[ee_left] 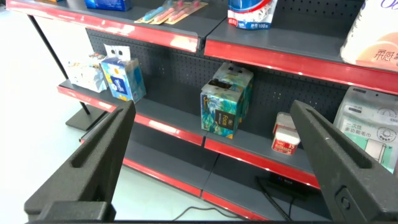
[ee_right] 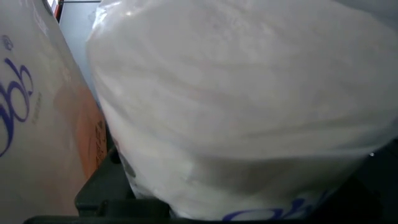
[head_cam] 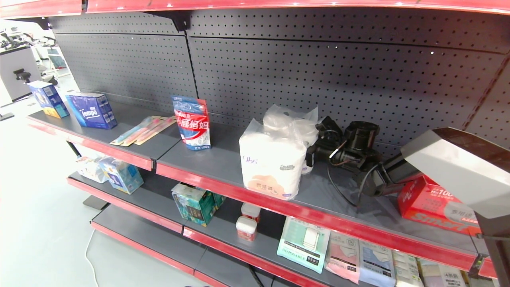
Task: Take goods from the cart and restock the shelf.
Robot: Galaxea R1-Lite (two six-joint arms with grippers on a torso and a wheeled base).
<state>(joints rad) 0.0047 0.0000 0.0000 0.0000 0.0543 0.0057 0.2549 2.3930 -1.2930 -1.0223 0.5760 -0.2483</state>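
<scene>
The right claw (head_cam: 314, 153) is pinching a pack of paper rolls (head_cam: 293, 121). The pack sits on the shelf (head_cam: 223, 159), just behind another pack (head_cam: 269, 163). I think the claw should set it flat, let go slowly, then pull straight back. The left claw (ee_left: 212, 109) hangs low, spread wide.

The red-edged grey metal shelving (head_cam: 318, 218) is seen by the head camera from above, facing forward and down; its lower tiers are faced from above by the left wrist camera, the teal printed carton (head_cam: 195, 204) (ee_left: 225, 99) being shared; the white plastic-wrapped paper-roll pack (head_cam: 295, 127) (ee_right: 236, 106) is met at very close range by the right wrist camera.
</scene>
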